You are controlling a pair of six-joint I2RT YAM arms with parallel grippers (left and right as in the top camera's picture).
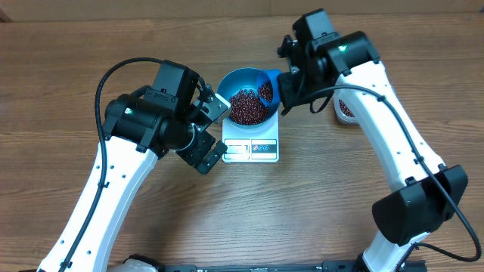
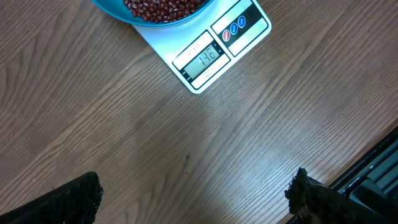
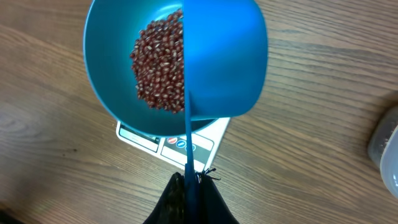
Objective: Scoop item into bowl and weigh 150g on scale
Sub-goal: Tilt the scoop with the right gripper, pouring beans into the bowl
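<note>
- R gripper [image 3: 188,186]: fingers clamped tight on the thin handle of the blue scoop [image 3: 224,62]. The scoop is tipped over the right rim of the blue bowl [image 3: 109,74]. Can't tell if it touches the rim.
- Beans [image 3: 158,65]: main heap is in the bowl. Overhead view shows some more in the scoop.
- Bowl sits on the white scale [image 1: 253,145] and covers most of the platform. The display [image 2: 205,60] faces the L wrist cam; digits are lit but too blurry to trust.
- L gripper [image 2: 196,199]: fingers wide apart, holding nothing, hovering over bare table [image 2: 124,137] near the scale's front.
- Step in hand, imo: trickle-pour to top up to target wt.
- To do it well: roll the wrist slowly and let a few beans drop at a time, w/ pauses so the readout settles.
- Scoop lip should be inside the rim but off the bowl, since contact would skew the reading.
- Risk: dumping the whole load would overshoot, and beans would have to be scooped back out.
- Leftovers belong in the clear tub [image 1: 345,108] at right, which is partly hidden by the R arm.
</note>
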